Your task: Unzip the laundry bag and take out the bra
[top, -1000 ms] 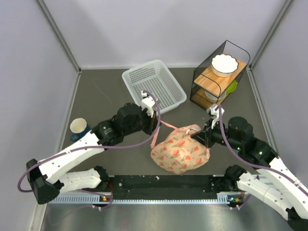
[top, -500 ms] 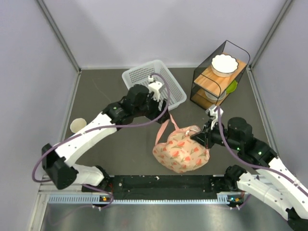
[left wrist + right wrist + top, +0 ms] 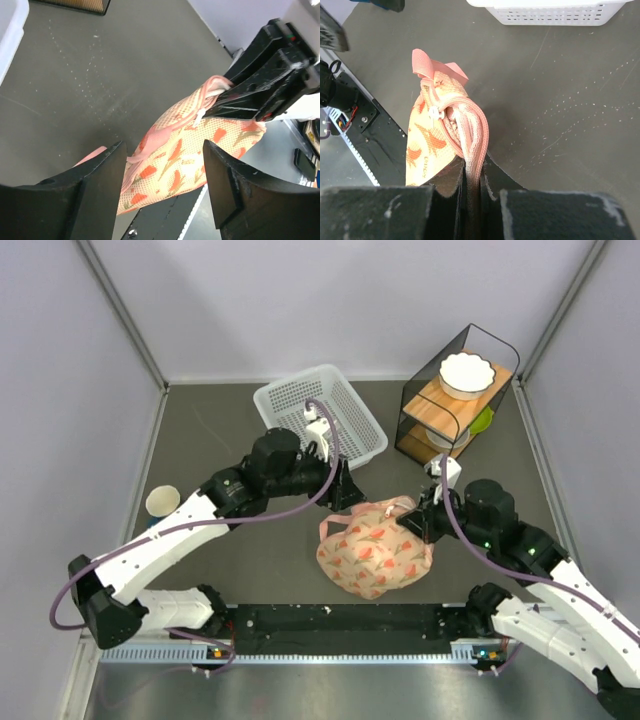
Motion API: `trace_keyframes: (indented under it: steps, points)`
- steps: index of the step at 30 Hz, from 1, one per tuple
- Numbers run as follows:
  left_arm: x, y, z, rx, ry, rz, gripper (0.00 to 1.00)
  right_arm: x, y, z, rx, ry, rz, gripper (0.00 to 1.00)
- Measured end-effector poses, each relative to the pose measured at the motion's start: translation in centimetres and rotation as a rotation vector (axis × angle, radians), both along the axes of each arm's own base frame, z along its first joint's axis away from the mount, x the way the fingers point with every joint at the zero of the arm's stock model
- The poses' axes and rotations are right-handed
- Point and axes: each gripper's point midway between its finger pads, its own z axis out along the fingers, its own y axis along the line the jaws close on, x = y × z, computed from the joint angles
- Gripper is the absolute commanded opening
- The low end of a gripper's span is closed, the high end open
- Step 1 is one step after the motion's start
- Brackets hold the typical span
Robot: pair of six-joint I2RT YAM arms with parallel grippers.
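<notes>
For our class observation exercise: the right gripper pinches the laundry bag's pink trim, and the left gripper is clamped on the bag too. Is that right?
Not quite. The left gripper is open, not clamped on the laundry bag, as the left wrist view shows. The right gripper does pinch the pink trim.

Bright, even overhead light, soft faint shadows on the grey worktop (image 3: 200,440). The top view is sharp. In the wrist views, the near pincer fingers (image 3: 95,200) look dark and blurred.
</notes>
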Motion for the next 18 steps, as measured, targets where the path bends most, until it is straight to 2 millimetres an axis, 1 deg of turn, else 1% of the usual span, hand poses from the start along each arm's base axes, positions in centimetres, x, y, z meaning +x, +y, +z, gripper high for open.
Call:
trace_keyframes:
  steps: [1, 3, 4, 8, 10, 13, 18]
  points:
    - [-0.1, -0.1, -0.6, 0.008, 0.020, 0.000, 0.62, 0.0, 0.0, 0.0, -0.001, 0.001, -0.001, 0.00]
    - [-0.4, -0.2, -0.8, 0.001, 0.044, -0.010, 0.59, 0.1, 0.0, -0.1, -0.002, 0.002, -0.001, 0.00]
    - [-0.6, -0.4, -0.6, -0.011, 0.047, -0.021, 0.58, 0.1, 0.1, -0.1, -0.002, 0.002, -0.001, 0.00]
    - [-2.5, -2.0, 0.8, -0.088, 0.076, -0.119, 0.57, 0.2, 0.0, -0.1, -0.003, 0.001, -0.004, 0.00]
    - [-3.1, -2.9, 0.8, -0.115, 0.103, -0.161, 0.57, 0.2, 0.0, -0.1, -0.002, 0.000, -0.005, 0.00]
    - [-3.4, -4.1, -0.4, -0.124, 0.165, -0.181, 0.58, 0.2, 0.0, 0.0, -0.002, -0.002, -0.006, 0.00]
    - [-3.2, -4.8, -3.6, -0.104, 0.261, -0.161, 0.62, 0.1, -0.2, 0.2, 0.003, -0.010, -0.008, 0.00]
